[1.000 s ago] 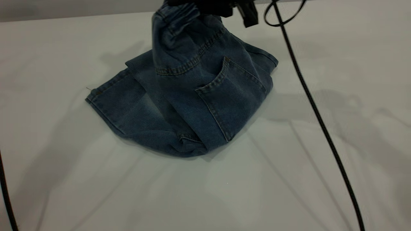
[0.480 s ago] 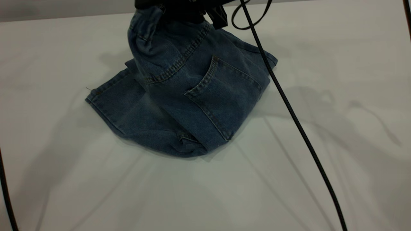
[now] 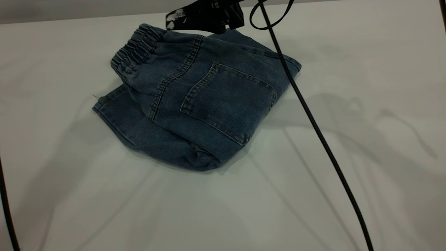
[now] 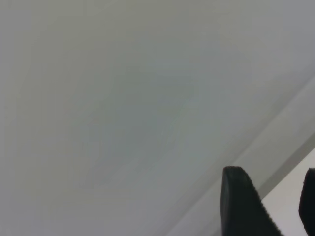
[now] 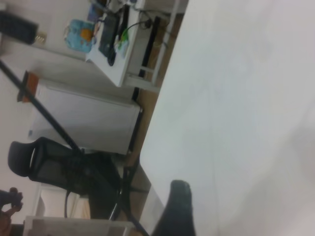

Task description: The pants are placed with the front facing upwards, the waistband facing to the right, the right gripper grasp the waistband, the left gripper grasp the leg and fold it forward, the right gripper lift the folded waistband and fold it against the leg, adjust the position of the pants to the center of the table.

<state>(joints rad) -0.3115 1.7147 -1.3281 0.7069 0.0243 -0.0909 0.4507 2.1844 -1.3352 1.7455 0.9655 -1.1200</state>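
Now the short blue denim pants lie folded and flat on the white matte tabletop, toward its far edge. Half a second ago the gathered elastic waistband hung raised from the black two-fingered right hand; it has since dropped onto the legs, facing the left edge. That hand, cut off at the frame's top, hovers well above the pants with nothing in it, fingers parted. A black cable crosses the fold's right corner. The black left hand shows only two separated fingertips over bare tabletop.
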